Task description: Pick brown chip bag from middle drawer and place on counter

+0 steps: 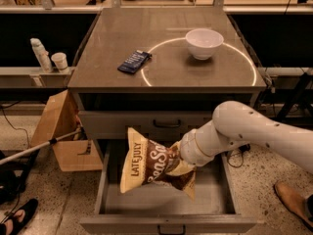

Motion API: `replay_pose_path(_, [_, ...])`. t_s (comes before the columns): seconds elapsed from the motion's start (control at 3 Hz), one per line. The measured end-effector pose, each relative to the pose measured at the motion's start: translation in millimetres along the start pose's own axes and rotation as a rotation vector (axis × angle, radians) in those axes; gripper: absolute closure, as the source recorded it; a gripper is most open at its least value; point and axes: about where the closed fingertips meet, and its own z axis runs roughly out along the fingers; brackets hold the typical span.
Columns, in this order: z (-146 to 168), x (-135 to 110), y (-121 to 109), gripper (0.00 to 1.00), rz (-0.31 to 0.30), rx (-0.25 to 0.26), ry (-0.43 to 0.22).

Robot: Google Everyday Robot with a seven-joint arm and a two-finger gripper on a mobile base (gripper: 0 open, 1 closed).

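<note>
The cabinet fills the middle of the view, and its counter [107, 67] is a smooth grey-brown square marked with a thin white circle [247, 65]. Below the counter sits a closed drawer front [122, 124] with a dark handle [167, 125]. Under that, the middle drawer [161, 204] stands pulled open toward the camera, showing a plain grey floor.

The white arm [254, 131] reaches in from the right edge and bends down to the left over the open drawer. Its claw [182, 156] is at the right side of the brown chip bag [151, 165] and is clamped on it, mostly buried in the crinkled foil. The bag hangs in the air over the drawer, clear of the floor and in front of the closed drawer above. It is tilted, with its "LATE JULY" edge toward the left and its lower corner pointing down to the right.

A cardboard box [54, 121] leans open on the floor to the left of the cabinet, with a pale pole [34, 148] crossing in front of it.

On the counter, a white bowl [204, 43] stands inside the circle near its far rim. A small dark blue packet [134, 61] lies just beside the circle's left edge, well apart from the bowl.

On a shelf to the left, a white bottle [40, 55] and a small cup [60, 62] stand side by side. A brown shoe [291, 197] shows at the lower right.
</note>
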Motion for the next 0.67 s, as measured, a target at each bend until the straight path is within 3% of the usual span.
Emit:
replay_pose_path(0.33, [-45.1, -34.0, -17.4, 1.00, -0.039, 0.044, 0.009])
replay_pose_path(0.67, [-74.7, -53.2, -31.1, 1.00, -0.047, 0.083, 0.030])
